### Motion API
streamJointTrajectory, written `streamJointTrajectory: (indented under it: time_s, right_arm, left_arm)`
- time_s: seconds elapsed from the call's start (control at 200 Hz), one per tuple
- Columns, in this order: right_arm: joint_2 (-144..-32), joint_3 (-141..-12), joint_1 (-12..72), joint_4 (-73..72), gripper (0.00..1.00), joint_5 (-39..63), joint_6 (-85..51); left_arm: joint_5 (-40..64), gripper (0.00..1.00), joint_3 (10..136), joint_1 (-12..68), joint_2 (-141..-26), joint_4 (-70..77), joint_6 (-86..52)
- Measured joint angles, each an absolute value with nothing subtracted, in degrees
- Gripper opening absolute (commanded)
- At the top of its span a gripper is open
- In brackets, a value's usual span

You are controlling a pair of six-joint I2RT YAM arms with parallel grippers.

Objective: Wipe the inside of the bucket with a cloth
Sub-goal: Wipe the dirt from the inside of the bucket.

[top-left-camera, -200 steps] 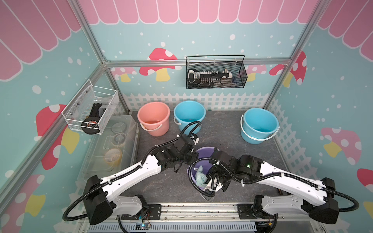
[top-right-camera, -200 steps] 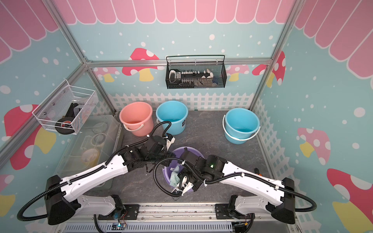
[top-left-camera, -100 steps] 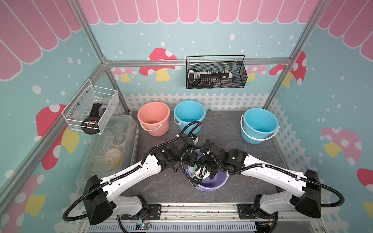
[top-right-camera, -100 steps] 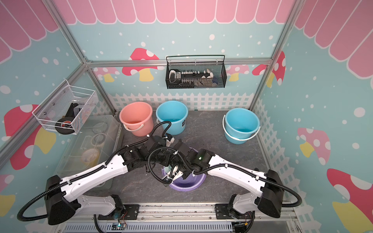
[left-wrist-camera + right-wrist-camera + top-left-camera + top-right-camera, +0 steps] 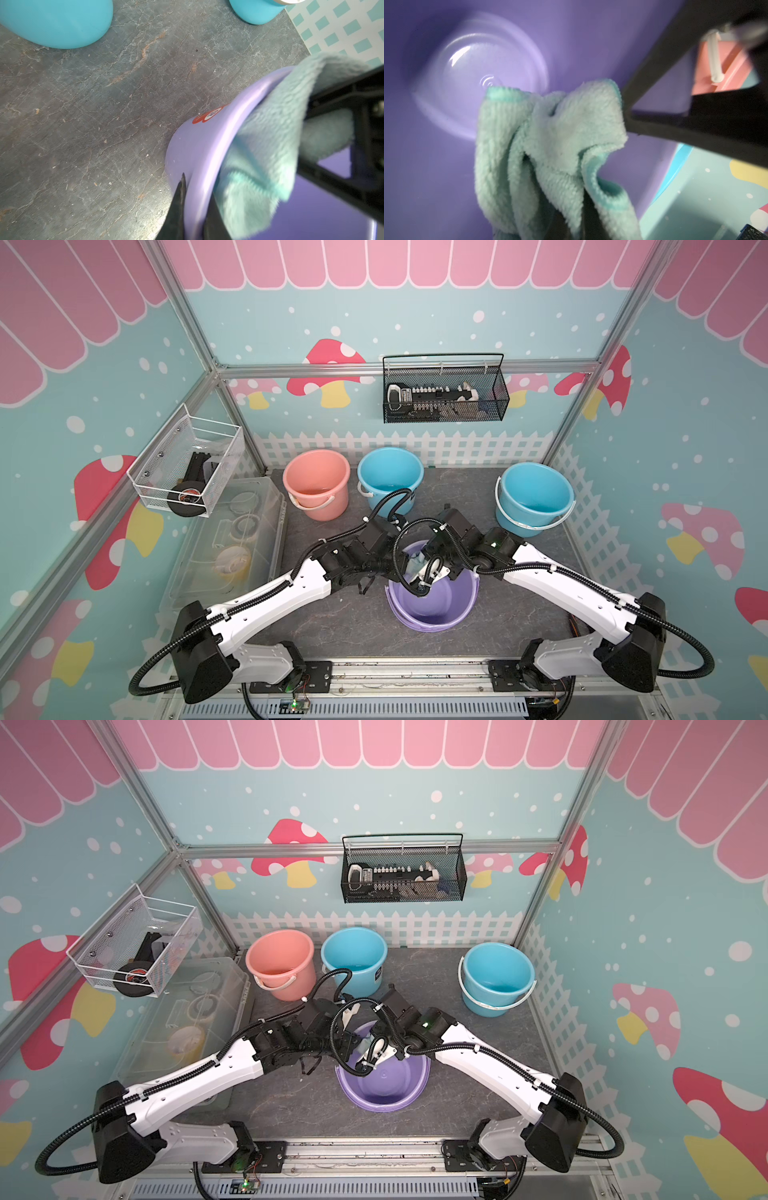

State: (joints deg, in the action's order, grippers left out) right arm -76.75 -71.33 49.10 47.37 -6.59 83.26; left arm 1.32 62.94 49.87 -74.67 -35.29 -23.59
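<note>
A purple bucket stands at the front middle of the table, tipped a little, its mouth facing up. My left gripper is shut on the bucket's far-left rim, one finger outside the wall and one inside. My right gripper reaches into the bucket from the right and is shut on the pale aqua cloth. The cloth hangs bunched against the inner wall just under the far rim, beside the left fingers. The folds hide the right fingertips.
A pink bucket and a blue bucket stand behind the arms. Another blue bucket is at the back right. A clear lidded box lies along the left side. Wire baskets hang on the back and left walls.
My right gripper has carried the cloth from the bucket's near side across to its far wall. The bucket's mouth now shows more. The left gripper keeps its hold on the rim.
</note>
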Motion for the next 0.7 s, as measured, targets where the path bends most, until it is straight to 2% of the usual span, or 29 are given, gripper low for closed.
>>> streamJointTrajectory:
  time_s: [0.305, 0.7]
  right_arm:
    - [-68.9, -71.3, 49.1, 61.9, 0.0, -9.7, 82.4]
    - [-64.1, -69.3, 53.7, 71.5, 0.0, 3.6, 77.1]
  left_arm:
    - [1.5, 0.0, 62.9, 50.0, -74.7, -35.3, -23.6]
    - [1.5, 0.0, 62.9, 50.3, -74.3, -35.4, -23.6]
